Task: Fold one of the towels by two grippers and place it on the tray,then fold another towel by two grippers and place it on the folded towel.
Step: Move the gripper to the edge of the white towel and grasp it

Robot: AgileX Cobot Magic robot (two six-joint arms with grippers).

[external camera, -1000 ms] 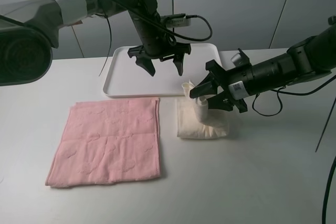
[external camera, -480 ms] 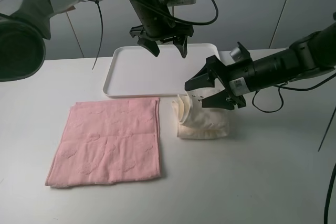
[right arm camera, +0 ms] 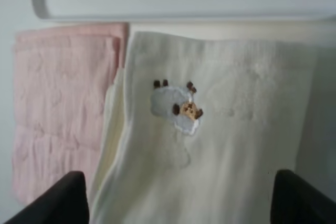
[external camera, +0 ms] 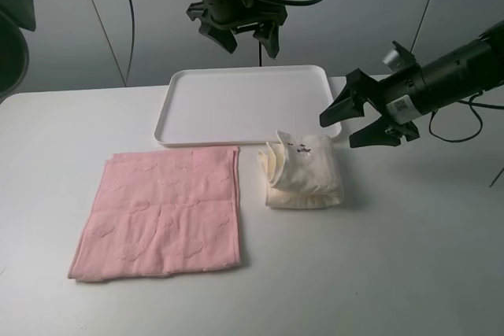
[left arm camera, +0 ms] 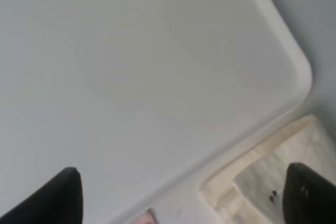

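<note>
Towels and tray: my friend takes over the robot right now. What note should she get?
Left end effector: open, empty, high above the tray.
Right end effector: open, empty, just right of the cream towel.
Cream towel: folded, on the table in front of the tray, not in it.
Pink towel: flat, unfolded, left of the cream one.
To do: cream towel onto tray, then fold pink and stack it.

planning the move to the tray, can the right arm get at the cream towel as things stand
Probably yes. The right gripper hangs open close to the cream towel, with nothing between them. The left gripper is raised high, well clear of that path.
</note>
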